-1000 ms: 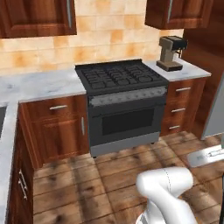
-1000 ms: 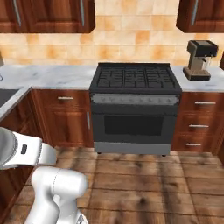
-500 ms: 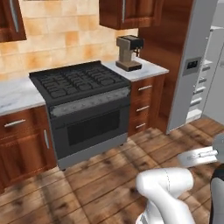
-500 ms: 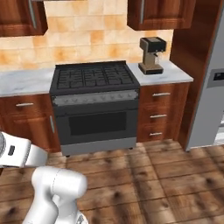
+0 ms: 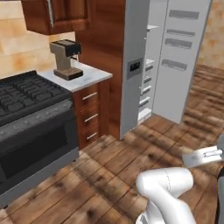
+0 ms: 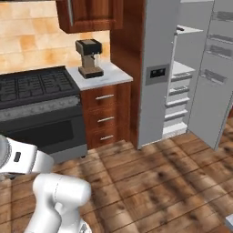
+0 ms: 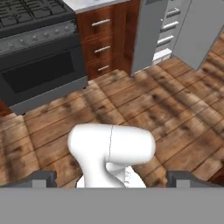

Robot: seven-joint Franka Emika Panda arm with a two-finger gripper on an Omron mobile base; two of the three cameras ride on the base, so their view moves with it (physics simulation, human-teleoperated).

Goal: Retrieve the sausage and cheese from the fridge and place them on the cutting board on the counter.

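One fridge [image 6: 159, 73] door stood swung wide, baring white shelves, but the base was not yet lined up to reach in; my gripper [image 7: 111, 178] was spread fully with nothing held, and I could make out neither sausage nor cheese.

The tall grey two-door fridge [image 5: 136, 65] stands upper right, one door swung open on white shelves; the white-grey marbled counter [image 6: 102, 75] lies left of it.
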